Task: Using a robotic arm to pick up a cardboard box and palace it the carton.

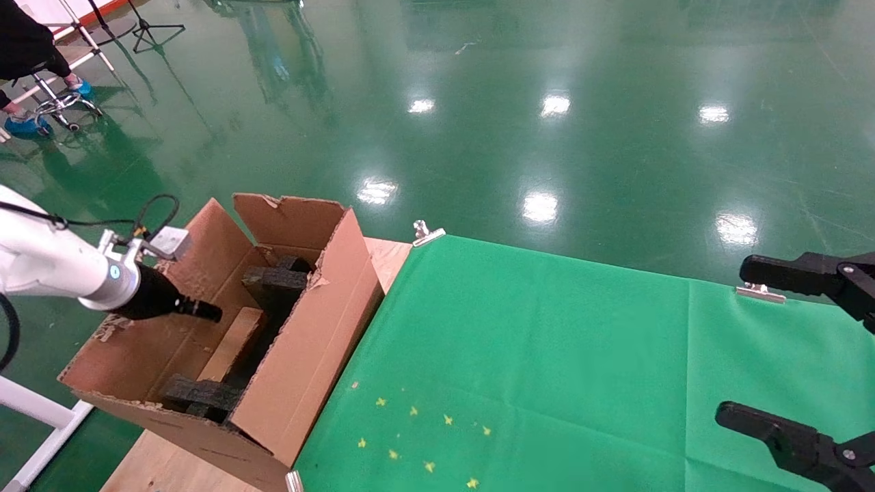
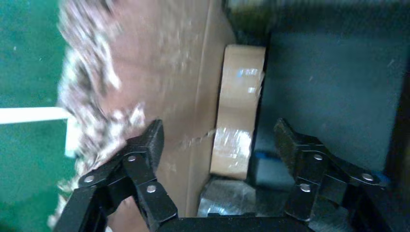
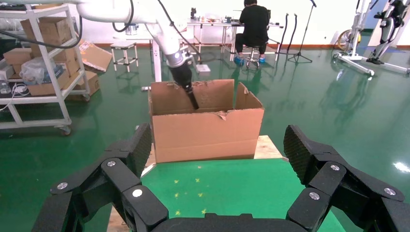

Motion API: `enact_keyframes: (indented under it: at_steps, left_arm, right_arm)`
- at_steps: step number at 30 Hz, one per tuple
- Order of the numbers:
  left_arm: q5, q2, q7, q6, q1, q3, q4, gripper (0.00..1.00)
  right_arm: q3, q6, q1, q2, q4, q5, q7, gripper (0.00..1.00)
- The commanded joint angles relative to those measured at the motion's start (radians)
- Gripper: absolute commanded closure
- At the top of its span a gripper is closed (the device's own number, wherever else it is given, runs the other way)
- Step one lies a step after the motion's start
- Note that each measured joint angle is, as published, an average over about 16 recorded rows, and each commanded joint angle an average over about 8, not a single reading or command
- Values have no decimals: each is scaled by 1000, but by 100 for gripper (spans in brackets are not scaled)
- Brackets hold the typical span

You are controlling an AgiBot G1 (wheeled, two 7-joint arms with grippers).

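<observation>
Left end effector [image 2: 217,145] open, above cardboard box [image 2: 238,111]

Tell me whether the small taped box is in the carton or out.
In. The small box lies on the carton's floor beside black foam; the open left tool holds nothing.

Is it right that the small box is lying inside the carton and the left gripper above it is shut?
Not quite. The small box does lie inside the carton, but the left gripper above it is open, its fingers spread apart with nothing between them. The left wrist view shows this.
</observation>
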Motion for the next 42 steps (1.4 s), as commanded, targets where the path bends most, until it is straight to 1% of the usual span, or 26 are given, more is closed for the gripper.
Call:
enact_keyframes:
  at_steps: [1,6,10,14,17,22,24,27,33,42]
  left_arm:
    - [-5,-1,2,1,-10,-3,-1,0]
    - [-49,-25,3,32,-94,-33,-21,0]
    - [-92,-47,4,81,-167,-63,-49,0]
    - [-165,-76,0,156,-227,-113,-87,0]
    - [-242,-100,-17,229,-248,-164,-115,0]
    - [-361,-125,-57,339,-250,-241,-140,0]
    - [-392,-130,-67,368,-247,-261,-145,0]
    - [-410,-133,-72,385,-245,-273,-148,0]
    - [-405,-134,-57,376,-230,-273,-162,0]
    - [-468,-148,30,407,-121,-355,-299,0]
  right_arm:
    - [0,0,0,0,0,0,0,0]
    - [0,0,0,0,0,0,0,0]
    - [0,0,0,0,0,0,0,0]
    - [0,0,0,0,0,0,0,0]
    - [0,0,0,0,0,0,0,0]
    - [0,0,0,0,0,0,0,0]
    - [0,0,0,0,0,0,0,0]
    - [0,0,0,0,0,0,0,0]
    - [0,0,0,0,0,0,0,0]
    - [0,0,0,0,0,0,0,0]
